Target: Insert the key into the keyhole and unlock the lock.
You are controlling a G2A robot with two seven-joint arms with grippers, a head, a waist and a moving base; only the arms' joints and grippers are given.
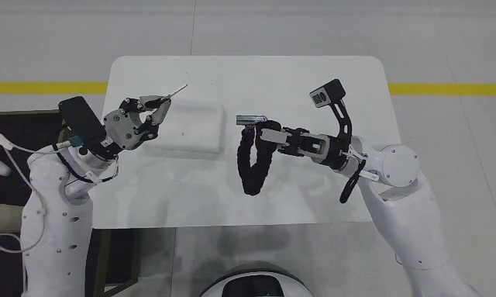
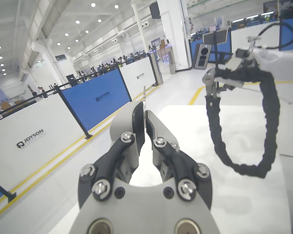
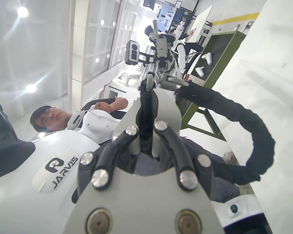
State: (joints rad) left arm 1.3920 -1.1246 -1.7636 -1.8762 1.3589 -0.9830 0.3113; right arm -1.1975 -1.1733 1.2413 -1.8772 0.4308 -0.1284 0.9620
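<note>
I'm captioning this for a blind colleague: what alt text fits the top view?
The left gripper holds a key above a white table, apart from the black cable lock held by the right gripper. A white box lies near the key.

The main lane is the stretch between the key (image 1: 177, 91), pinched in the left gripper (image 1: 160, 103), and the metal head (image 1: 251, 119) of the lock (image 1: 246, 146), which the right gripper (image 1: 269, 132) has clamped. Both are held up off the table (image 1: 310, 72), well apart, with open air between them. A low white box (image 1: 190, 128) lies right under that stretch, so its top eats up the low route. The lock's black loop (image 1: 253, 173) droops from the head toward the near edge and blocks that side. Can't tell if it touches the table. The right wrist's camera bracket (image 1: 329, 95) juts toward the far edge, behind that gripper.
</note>
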